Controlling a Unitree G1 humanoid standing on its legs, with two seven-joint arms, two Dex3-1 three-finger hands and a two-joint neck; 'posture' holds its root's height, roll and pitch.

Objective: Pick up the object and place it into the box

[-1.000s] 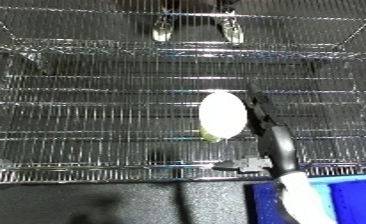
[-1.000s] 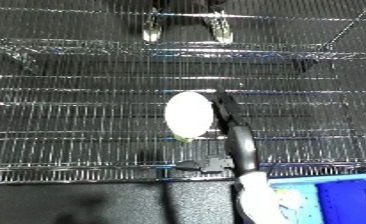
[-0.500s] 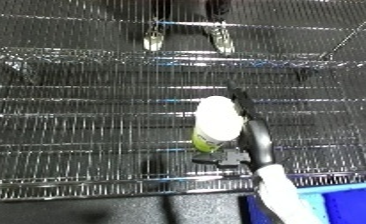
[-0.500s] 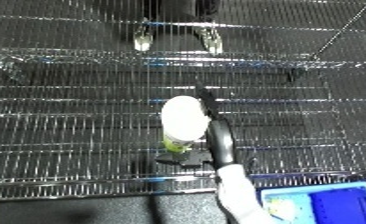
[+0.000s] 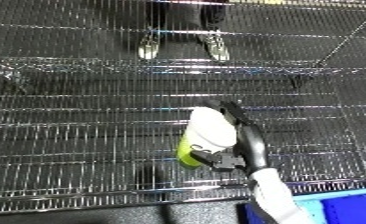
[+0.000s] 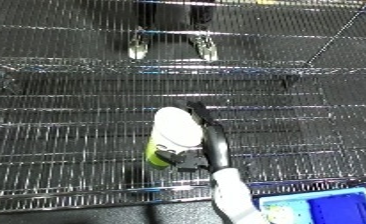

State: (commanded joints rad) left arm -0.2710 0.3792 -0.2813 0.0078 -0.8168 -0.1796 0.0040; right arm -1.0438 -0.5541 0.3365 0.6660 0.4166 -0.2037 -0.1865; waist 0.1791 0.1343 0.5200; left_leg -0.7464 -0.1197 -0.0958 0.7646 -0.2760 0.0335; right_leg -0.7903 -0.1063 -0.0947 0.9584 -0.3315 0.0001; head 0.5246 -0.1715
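Observation:
A white container with a yellow-green bottom [image 5: 206, 136] is in my right hand [image 5: 250, 148], just above the wire shelf [image 5: 73, 130]. It is tilted, white end up and away from me. The black fingers [image 5: 226, 108] curl over its top and right side, and the thumb part sits by its lower end. My white forearm [image 6: 234, 196] comes in from the lower edge. The blue bin [image 6: 329, 208] shows at the lower right corner, below and to the right of the hand. My left hand is out of sight.
Wire racks fill the whole view, with a raised bar [image 5: 162, 66] across the back and a front rail [image 5: 91, 201] near me. A dark floor strip lies below the front rail.
The container stood upright on the wire with the hand beside it; now the fingers are round it and its yellow-green end shows. The camera has also shifted.

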